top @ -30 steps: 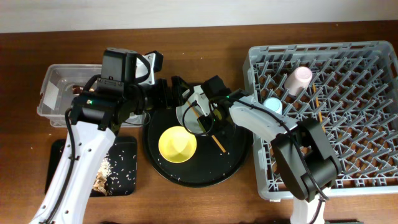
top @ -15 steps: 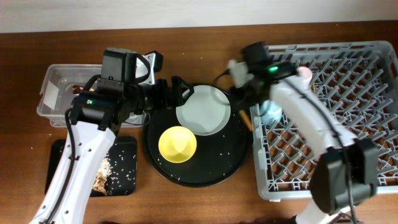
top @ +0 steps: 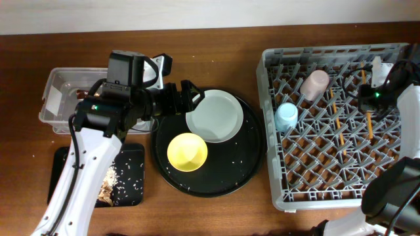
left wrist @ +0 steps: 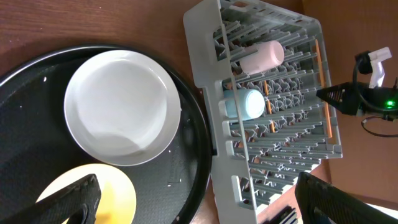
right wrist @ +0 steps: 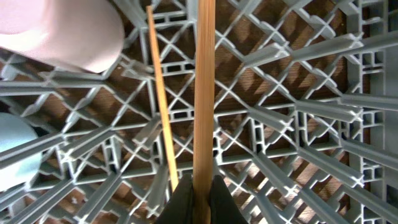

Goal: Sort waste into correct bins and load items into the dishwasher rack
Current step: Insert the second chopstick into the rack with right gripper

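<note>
Right pincer now over rack; chopstick in grip, wrist view.

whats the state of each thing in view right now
left gripper, jaws open over the round black tray
right gripper, jaws shut on held chopstick, above the dishwasher rack
other chopstick, lying in the rack
pink cup, on its side in the rack
blue cup, in the rack
white plate, on the round tray
yellow bowl, on the round tray
small black tray, holds food scraps and rice
clear tub, contents unclear
</note>
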Available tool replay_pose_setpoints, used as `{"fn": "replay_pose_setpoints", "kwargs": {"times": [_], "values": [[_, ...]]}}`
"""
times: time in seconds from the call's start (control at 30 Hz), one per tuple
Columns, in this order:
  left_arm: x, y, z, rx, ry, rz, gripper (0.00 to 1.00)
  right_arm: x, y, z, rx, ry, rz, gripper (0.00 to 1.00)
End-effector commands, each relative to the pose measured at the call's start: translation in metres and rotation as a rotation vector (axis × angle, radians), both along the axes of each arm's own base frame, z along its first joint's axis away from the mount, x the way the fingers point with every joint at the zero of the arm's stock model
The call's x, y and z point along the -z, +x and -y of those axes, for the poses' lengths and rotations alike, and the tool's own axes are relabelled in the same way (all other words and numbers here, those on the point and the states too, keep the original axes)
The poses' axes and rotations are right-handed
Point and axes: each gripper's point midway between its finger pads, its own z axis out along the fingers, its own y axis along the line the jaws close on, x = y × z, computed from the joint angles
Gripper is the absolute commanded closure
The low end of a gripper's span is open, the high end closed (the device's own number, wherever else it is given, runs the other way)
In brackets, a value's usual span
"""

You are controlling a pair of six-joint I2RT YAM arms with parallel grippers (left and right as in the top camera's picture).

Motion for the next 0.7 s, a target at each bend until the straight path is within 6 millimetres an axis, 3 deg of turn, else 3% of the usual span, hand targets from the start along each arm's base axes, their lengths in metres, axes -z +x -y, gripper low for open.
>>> {"fn": "replay_pose_setpoints", "kwargs": {"times": [0.0,0.33,0.47,0.67], "values": [[0.0,0.0,-0.001,0.004,0.008,0.011,0.01,0.009,0.003,0.007,-0.052,-0.018,-0.024,0.96],[0.0,0.0,-0.001,0.004,0.008,0.011,0.01,0.05,0.005,0.002,-0.095,0.049,-0.106,0.96],[0.0,0.0,-0.001,0.004,0.008,0.011,0.01,0.05,0.007,-0.011,-0.136,0.111,-0.088,0.96],[0.0,0.0,-0.001,0.004,0.008,0.011,0.01,0.05,0.007,-0.011,-0.134,0.112,-0.088,0.95]]}}
